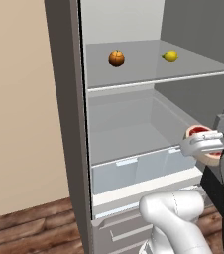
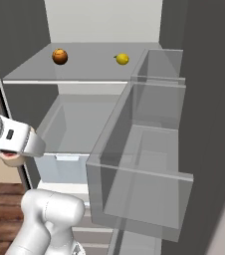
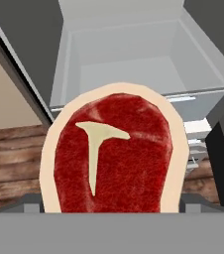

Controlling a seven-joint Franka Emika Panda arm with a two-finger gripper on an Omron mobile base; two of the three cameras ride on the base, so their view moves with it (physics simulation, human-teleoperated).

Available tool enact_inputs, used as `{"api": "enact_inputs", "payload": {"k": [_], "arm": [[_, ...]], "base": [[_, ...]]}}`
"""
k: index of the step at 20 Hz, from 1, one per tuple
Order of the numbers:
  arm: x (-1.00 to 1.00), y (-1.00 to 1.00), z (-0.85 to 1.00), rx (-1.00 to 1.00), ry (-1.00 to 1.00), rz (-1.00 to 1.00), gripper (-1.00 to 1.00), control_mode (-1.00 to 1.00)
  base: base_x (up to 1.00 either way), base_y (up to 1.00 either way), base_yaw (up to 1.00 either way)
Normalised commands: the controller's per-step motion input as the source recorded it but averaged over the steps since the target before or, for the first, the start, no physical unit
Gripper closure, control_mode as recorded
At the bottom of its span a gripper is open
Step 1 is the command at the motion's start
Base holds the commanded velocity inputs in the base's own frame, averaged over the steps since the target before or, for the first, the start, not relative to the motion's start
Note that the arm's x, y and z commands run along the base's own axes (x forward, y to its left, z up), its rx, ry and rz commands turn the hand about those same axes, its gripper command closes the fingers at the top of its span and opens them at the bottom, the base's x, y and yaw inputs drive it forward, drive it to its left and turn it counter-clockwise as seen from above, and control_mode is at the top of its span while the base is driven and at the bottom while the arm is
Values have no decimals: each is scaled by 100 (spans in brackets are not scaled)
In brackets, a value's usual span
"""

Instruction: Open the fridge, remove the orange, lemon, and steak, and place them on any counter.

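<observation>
The fridge (image 1: 64, 99) is standing with its door swung open, its pale grey inside facing both base cameras. In the right base view the open door's clear bins (image 2: 139, 169) are hanging one above another at the right, and nothing is showing inside them. A flat upper shelf (image 1: 153, 79) is running across the compartment, and below it a pale box-like drawer (image 1: 134, 168) is sitting with nothing visible in it.

The white arm (image 1: 178, 218) is rising in front of the lower drawers, and its hand is reaching out level with that pale drawer, just outside the fridge's front edge. The gripper (image 1: 210, 144) is spreading its jaws very wide, and the steak (image 3: 114, 154) is sitting between them; in the hand view the red slab with its pale fat rim is standing right in front of the camera and hiding the finger tips, so actual contact of the pads with the meat cannot be told. In the left base view the steak's red face and pink rim are peeking out above and below the white hand, clear of any shelf.

The orange (image 1: 116, 58) is resting on the upper shelf toward its left side. The lemon (image 1: 170, 56) is lying on the same shelf, well apart from the orange, toward the right
</observation>
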Motion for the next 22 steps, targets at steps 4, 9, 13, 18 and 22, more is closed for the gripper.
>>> {"api": "enact_inputs", "payload": {"k": [4, 9, 13, 18, 22], "arm": [[0, 0, 0, 0, 0, 0, 100, -100], [3, 0, 0, 0, 0, 0, 100, -100], [0, 0, 0, 0, 0, 0, 100, -100], [0, 0, 0, 0, 0, 0, 100, -100], [0, 0, 0, 0, 0, 0, 100, -100]], "base": [[0, 0, 0], [0, 0, 0], [0, 0, 0], [0, 0, 0], [0, 0, 0]]}}
